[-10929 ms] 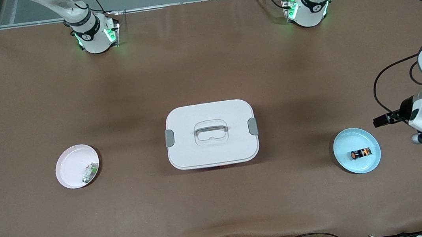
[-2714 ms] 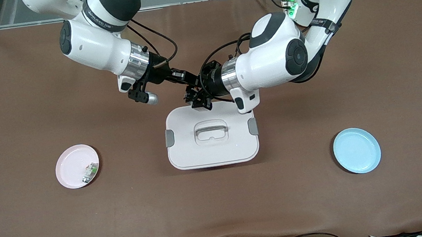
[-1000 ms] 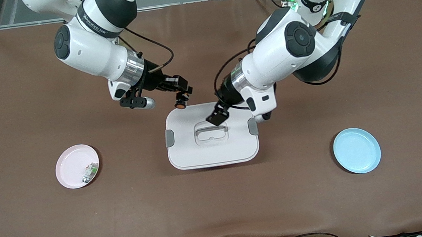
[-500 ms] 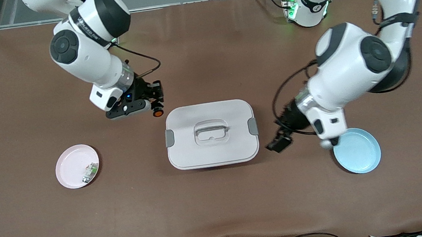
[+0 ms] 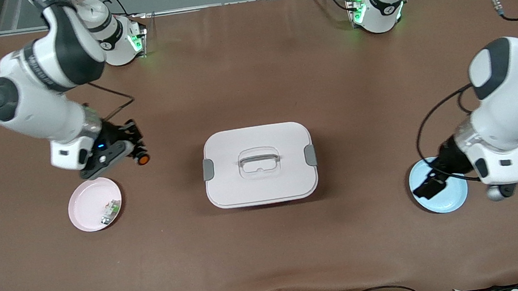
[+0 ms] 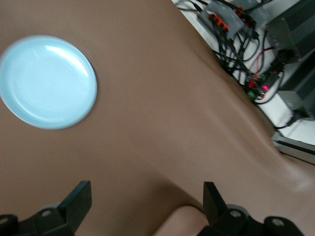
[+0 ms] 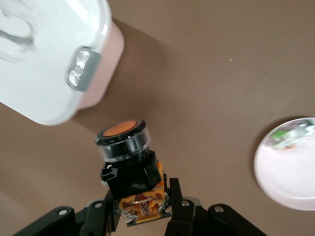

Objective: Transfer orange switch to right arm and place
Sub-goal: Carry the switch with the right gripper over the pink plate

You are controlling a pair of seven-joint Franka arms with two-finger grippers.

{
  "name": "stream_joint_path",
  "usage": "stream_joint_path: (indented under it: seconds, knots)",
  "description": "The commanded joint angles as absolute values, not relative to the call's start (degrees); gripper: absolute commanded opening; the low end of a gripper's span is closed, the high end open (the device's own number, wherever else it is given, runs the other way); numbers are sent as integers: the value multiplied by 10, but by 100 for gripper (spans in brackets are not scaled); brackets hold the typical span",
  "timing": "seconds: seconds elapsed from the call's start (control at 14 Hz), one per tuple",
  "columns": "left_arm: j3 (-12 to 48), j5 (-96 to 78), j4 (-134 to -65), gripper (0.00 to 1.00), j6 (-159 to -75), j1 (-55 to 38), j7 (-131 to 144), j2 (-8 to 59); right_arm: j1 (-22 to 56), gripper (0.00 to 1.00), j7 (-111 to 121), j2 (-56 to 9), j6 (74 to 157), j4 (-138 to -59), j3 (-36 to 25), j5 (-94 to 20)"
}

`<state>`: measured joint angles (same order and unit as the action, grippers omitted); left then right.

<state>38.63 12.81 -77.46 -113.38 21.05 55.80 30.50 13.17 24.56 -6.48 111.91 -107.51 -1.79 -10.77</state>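
The orange switch (image 5: 143, 159), a black block with a round orange cap, hangs in my right gripper (image 5: 137, 154), which is shut on its orange-marked end. Both are over the brown table, between the white box (image 5: 260, 165) and the pink plate (image 5: 81, 205). In the right wrist view the orange switch (image 7: 125, 147) points its cap away from my right gripper (image 7: 142, 209), with the pink plate (image 7: 288, 172) off to one side. My left gripper (image 5: 432, 185) is open and empty over the edge of the blue plate (image 5: 450, 199). The left wrist view shows my left gripper (image 6: 146, 201) with wide-apart fingers.
A small green-and-white part (image 5: 110, 211) lies in the pink plate. The white box, with a lid handle (image 5: 259, 157) and grey side clasps, sits mid-table. The blue plate (image 6: 47, 81) holds nothing. Cables and electronics (image 6: 246, 29) lie past the table edge.
My right gripper carried the orange switch from the box's edge toward the pink plate. My left arm swung away from the box to the blue plate, staying open.
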Motion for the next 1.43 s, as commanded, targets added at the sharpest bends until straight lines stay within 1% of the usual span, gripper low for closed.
stream_joint_path:
  seconds: [0.0, 0.14, 0.29, 0.5, 0.64, 0.79, 1.0, 1.21, 1.36]
  knots:
    - [392, 157, -780, 100, -1094, 255, 450, 279, 87, 1, 327, -77, 1134, -1074, -7, -56]
    - [392, 183, -779, 100, -1063, 270, 399, 268, 59, 1, 377, -95, 1149, -1074, -7, -22]
    - [392, 203, -777, 100, -1040, 273, 384, 263, 30, 1, 450, -123, 1159, -1074, -7, -20]
    - [393, 222, -778, 100, -1026, 296, 362, 235, -15, 1, 579, -165, 1214, -1074, -7, -21]
    - [393, 221, -778, 100, -991, 297, 314, 218, -37, 2, 628, -196, 1258, -1074, -6, -21]
    - [394, 217, -776, 100, -963, 298, 289, 215, -47, 2, 645, -215, 1286, -1073, -7, -20]
    - [394, 215, -776, 100, -945, 308, 250, 183, -66, 3, 732, -256, 1333, -1059, -7, -20]
    - [393, 196, -776, 100, -919, 315, 216, 164, -81, 4, 786, -302, 1343, -1023, -7, -21]
    - [393, 175, -776, 100, -902, 322, 214, 154, -81, 4, 812, -314, 1356, -1019, -7, -18]
